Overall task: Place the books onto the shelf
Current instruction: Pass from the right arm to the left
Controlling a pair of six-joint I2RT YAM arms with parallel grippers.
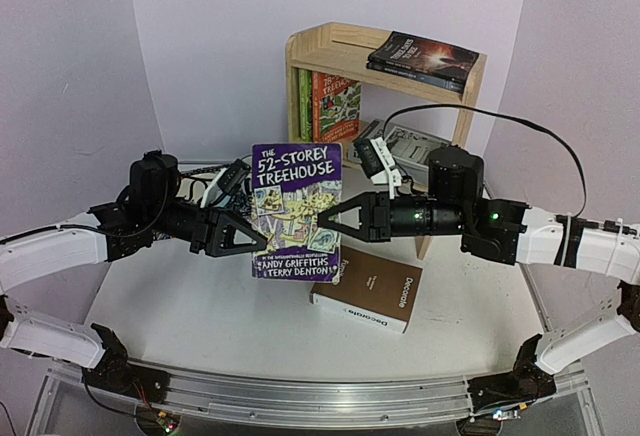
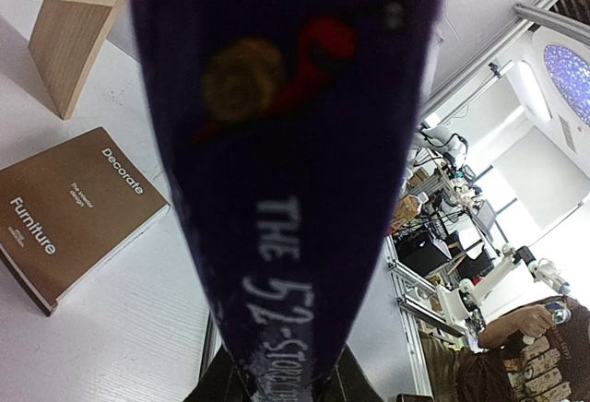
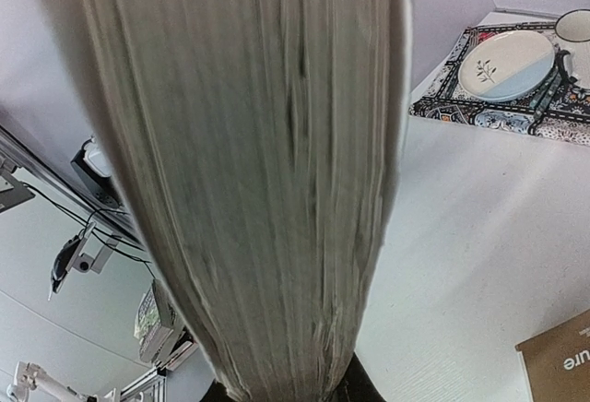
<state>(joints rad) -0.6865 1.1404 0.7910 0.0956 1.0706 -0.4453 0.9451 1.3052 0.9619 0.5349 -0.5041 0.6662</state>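
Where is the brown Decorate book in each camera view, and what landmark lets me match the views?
Top external: the Decorate book lies flat on the table, below and right of the raised purple book.
Left wrist: at the left edge, beside the purple book's spine.
Right wrist: only a brown corner, bottom right.
Shared landmark: the purple book, mid-frame in all three; the right wrist sees its page edges.
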